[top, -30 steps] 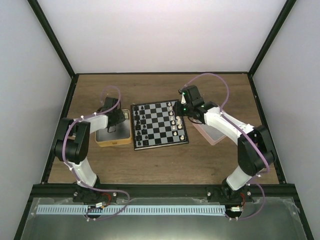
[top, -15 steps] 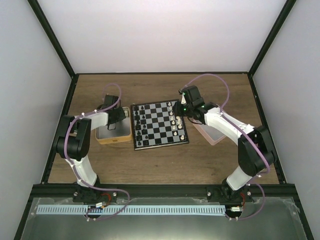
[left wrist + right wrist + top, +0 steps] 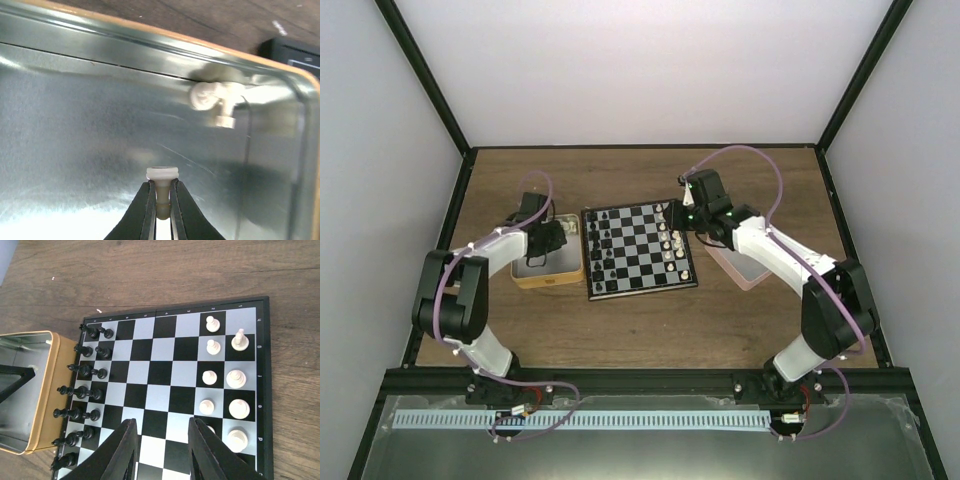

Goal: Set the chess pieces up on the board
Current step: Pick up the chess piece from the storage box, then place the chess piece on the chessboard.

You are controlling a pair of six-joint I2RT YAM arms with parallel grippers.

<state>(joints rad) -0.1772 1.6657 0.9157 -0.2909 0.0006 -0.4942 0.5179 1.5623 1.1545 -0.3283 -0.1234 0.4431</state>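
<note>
The board (image 3: 638, 250) lies mid-table, with black chess pieces (image 3: 85, 371) lined along its left two columns and white chess pieces (image 3: 236, 378) along its right two. My left gripper (image 3: 161, 200) is down inside the tan tray (image 3: 548, 283), shut on the stem of a small white piece (image 3: 161, 175) just above the tray's metal floor. Another white piece (image 3: 212, 100) lies on its side near the tray's far corner. My right gripper (image 3: 161, 422) hovers open above the board's right side, holding nothing.
A pink tray (image 3: 740, 268) sits just right of the board, under the right arm. The tan tray's rim (image 3: 47, 390) nearly touches the board's left border. Bare wooden table (image 3: 640, 175) lies behind the board and in front of it.
The left jaws have closed on the white piece in the tan tray, and the left arm's elbow has swung outward to the left. The right gripper has barely moved.
</note>
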